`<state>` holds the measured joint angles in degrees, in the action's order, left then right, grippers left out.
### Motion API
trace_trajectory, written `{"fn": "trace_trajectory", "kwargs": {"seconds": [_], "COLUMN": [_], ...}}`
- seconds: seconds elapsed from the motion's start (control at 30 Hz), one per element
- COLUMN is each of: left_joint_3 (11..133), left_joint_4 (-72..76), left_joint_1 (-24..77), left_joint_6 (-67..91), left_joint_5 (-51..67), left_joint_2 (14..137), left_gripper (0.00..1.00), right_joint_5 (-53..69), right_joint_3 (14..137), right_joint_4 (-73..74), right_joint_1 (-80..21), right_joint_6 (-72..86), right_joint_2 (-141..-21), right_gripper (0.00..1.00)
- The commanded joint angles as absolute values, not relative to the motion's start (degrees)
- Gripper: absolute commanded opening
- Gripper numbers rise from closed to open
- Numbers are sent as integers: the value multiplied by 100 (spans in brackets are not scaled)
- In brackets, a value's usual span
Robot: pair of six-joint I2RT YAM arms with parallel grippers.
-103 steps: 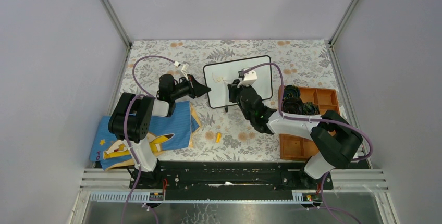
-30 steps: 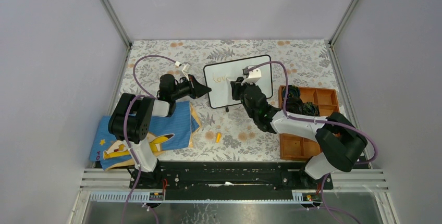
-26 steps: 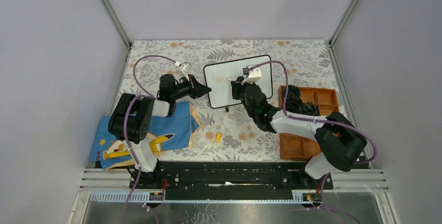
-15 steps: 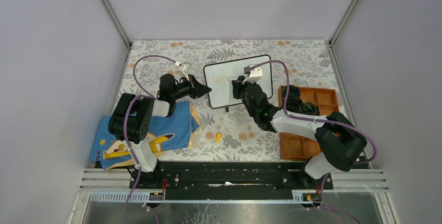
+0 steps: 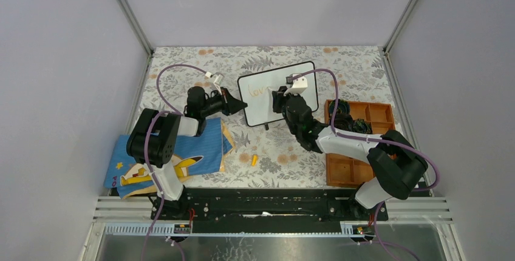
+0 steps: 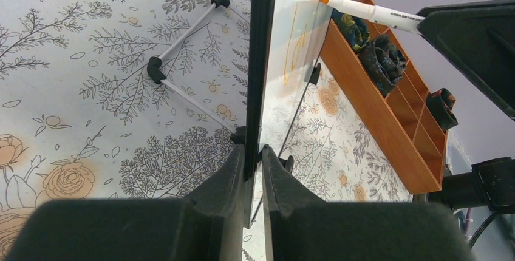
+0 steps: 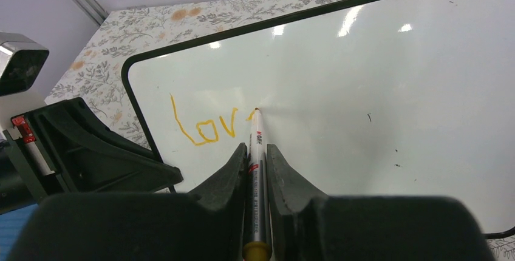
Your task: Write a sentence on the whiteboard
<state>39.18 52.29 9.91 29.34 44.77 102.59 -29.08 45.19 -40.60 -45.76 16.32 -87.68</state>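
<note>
I see the table [image 5: 200,67] with the whiteboard [image 5: 261,108] propped on its feet at the far middle. My left gripper [image 6: 254,152] pinches the board's edge. My right gripper [image 7: 257,149] is clamped on a marker [image 7: 255,132], its tip touching the board beside the orange sentence [image 7: 203,128], which reads "lov".

Bright, even overhead light with soft shadows. In the right wrist view, glare spots dot the whiteboard [image 7: 395,91] near 12 o'clock; the right gripper [image 7: 256,149] at 6 o'clock is softly blurred.
</note>
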Motion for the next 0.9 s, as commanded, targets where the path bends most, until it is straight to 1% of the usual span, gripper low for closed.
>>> {"fn": "trace_trajectory", "kwargs": {"seconds": [0.0, 0.63, 0.87], "left_joint_3": [3931, 3934, 3931], "left_joint_4": [4930, 4917, 4904], "left_joint_1": [1009, 1020, 1020], "left_joint_6": [2742, 2742, 2733], "left_joint_5": [4394, 4389, 4380], "left_joint_2": [10218, 10224, 10221], "left_gripper": [0, 0, 0], "right_joint_5": [-3175, -2576, -2576], "right_joint_3": [4835, 4872, 4781], "right_joint_4": [-4180, -4085, -3894], "right_joint_1": [-4467, -4465, -4471], "right_joint_6": [1495, 1629, 1740], "right_joint_2": [-8725, -8842, -8809], "right_gripper": [0, 0, 0]}}
